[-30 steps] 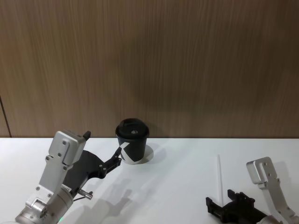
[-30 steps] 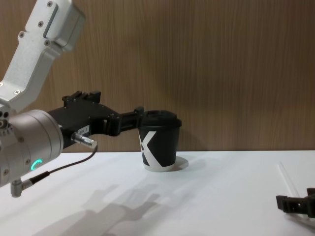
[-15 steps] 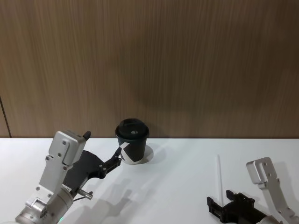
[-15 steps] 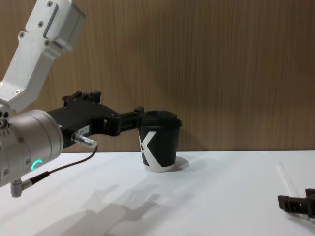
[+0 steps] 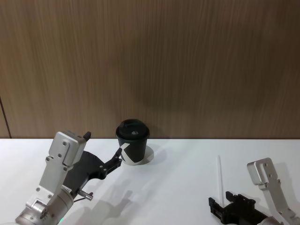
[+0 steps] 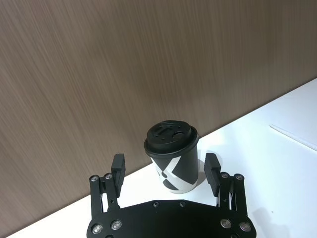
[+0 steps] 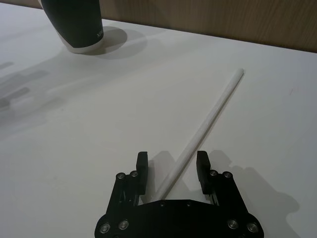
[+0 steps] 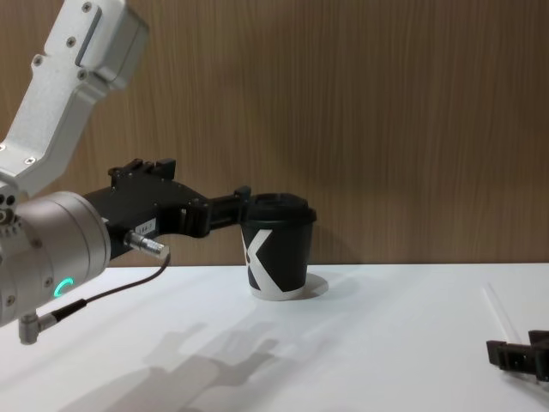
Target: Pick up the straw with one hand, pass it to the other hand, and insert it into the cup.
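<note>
A wood-grain wall (image 5: pixel 187 70) fills the background, and a white table (image 5: pixel 178 187) runs right up to its foot. The table's back edge meets the wall just behind the task's things. A broad stretch of bare white top spreads across the middle and front.

The left gripper (image 6: pixel 165 168), long and black on a silver-grey wrist with a green ring, reaches forward from the table's left side. Its fingers are spread wide and hold nothing. The left wrist view frames the black paper cup (image 6: pixel 173 156) between them, with a gap on either side. From the head view, one fingertip sits just beside the cup's left wall; whether it touches cannot be told.

The right gripper (image 7: pixel 172 161), all black and blocky, sits low over the table at the front right. Its fingers are parted and straddle the near end of the straw (image 7: pixel 205 126). A gap shows on each side, so nothing is clamped.

The cup (image 5: pixel 133 146) stands upright at the back of the table, close to the wall. It has a domed lid on top and a white X-like mark facing forward.

The thin white straw (image 5: pixel 219 180) lies flat on the table's right side, well apart from the cup. It runs from between the right gripper's fingers away toward the wall. Open tabletop lies between it and the cup.
</note>
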{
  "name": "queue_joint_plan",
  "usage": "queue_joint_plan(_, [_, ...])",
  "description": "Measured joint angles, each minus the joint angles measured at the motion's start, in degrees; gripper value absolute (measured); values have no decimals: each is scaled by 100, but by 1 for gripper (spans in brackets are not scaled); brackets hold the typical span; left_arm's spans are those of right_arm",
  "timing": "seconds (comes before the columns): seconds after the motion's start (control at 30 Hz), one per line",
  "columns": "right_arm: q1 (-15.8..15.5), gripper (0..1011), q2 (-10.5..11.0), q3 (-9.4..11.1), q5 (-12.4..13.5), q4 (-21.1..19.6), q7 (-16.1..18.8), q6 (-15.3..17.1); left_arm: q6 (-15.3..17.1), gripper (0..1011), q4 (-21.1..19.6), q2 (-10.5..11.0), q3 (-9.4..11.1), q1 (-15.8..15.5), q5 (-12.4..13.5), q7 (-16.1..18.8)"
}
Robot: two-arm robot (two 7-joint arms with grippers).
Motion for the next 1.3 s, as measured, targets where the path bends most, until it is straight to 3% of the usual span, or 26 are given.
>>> queue_joint_plan(1.3, [-1, 342, 0, 0, -1, 5, -1, 10, 0, 999, 0, 0, 0, 0, 0, 0])
